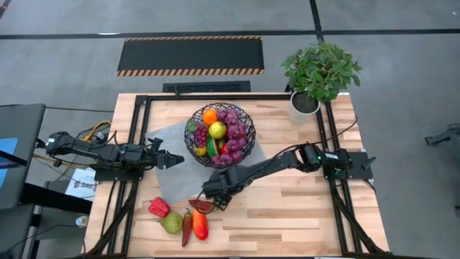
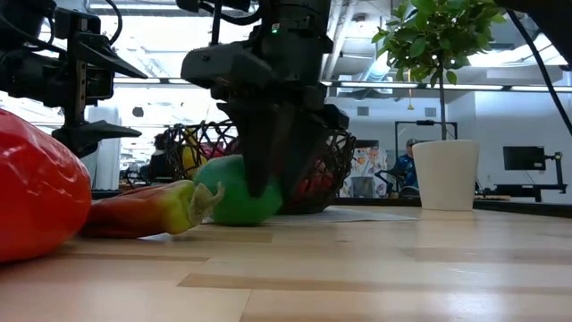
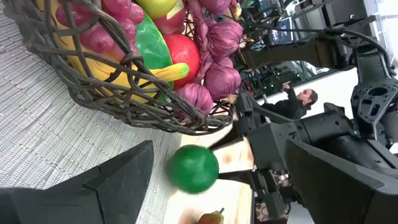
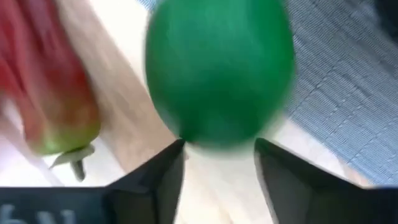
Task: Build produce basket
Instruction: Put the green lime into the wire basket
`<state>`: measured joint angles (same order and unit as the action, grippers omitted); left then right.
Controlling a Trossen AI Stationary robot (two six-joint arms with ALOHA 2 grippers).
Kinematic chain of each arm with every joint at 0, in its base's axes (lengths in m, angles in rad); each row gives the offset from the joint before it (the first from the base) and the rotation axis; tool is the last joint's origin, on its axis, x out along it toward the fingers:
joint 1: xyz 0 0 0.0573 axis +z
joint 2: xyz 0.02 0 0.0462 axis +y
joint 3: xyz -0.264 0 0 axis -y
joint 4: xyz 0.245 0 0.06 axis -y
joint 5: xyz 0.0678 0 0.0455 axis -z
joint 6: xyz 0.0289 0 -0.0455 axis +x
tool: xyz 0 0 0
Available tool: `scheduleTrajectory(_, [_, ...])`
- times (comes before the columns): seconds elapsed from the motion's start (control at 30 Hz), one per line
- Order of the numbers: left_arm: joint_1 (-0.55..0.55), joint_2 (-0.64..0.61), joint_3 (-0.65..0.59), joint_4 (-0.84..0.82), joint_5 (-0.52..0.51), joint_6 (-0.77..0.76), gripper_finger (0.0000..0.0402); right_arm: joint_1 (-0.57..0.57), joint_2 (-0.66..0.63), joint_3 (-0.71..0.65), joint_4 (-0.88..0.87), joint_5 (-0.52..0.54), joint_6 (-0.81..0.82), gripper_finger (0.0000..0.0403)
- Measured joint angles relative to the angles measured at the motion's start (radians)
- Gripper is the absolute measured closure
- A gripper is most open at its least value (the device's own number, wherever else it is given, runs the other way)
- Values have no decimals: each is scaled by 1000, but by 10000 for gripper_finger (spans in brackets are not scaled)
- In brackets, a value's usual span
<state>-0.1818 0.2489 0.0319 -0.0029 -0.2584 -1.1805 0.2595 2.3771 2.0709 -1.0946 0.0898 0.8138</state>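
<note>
The black wire basket [image 1: 221,134] stands mid-table on a grey mat, filled with an orange, grapes, an apple and other produce. A green lime [image 2: 234,190] lies on the wood just near of the basket; the right arm hides it in the high view. My right gripper [image 1: 215,193] points down over the lime, its fingers closed in on either side of it [image 4: 217,68]. My left gripper [image 1: 178,159] waits open at the mat's left edge, level, pointing toward the basket. My right gripper comes at the lime from above, fingers pointing down. One finger [image 2: 259,156] stands against the lime's near side [image 2: 228,192]; the other is in view too, at the lime's edge. In the right wrist view both fingertips [image 4: 171,158] meet the lime's edge [image 4: 205,140]. The lime rests on the table.
Loose produce lies near the front edge: a red pepper [image 1: 159,207], a pear [image 1: 172,223], a chili [image 1: 187,229], a red-yellow fruit [image 1: 200,224] and a dark red piece [image 1: 202,205] beside my right gripper. A potted plant [image 1: 316,75] stands at the far right.
</note>
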Motion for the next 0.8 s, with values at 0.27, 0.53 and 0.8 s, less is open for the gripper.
scheduleTrajectory(0.27, [0,0,0,0,0,0,56,33,-2,83,-13,-50,-34,328])
scheduleTrajectory(0.53, [0,0,0,-1,7,0,56,43,-4,160,-27,-54,-132,313])
scheduleTrajectory(0.8, [0,0,0,-3,28,-2,56,11,-3,162,111,-93,-283,122])
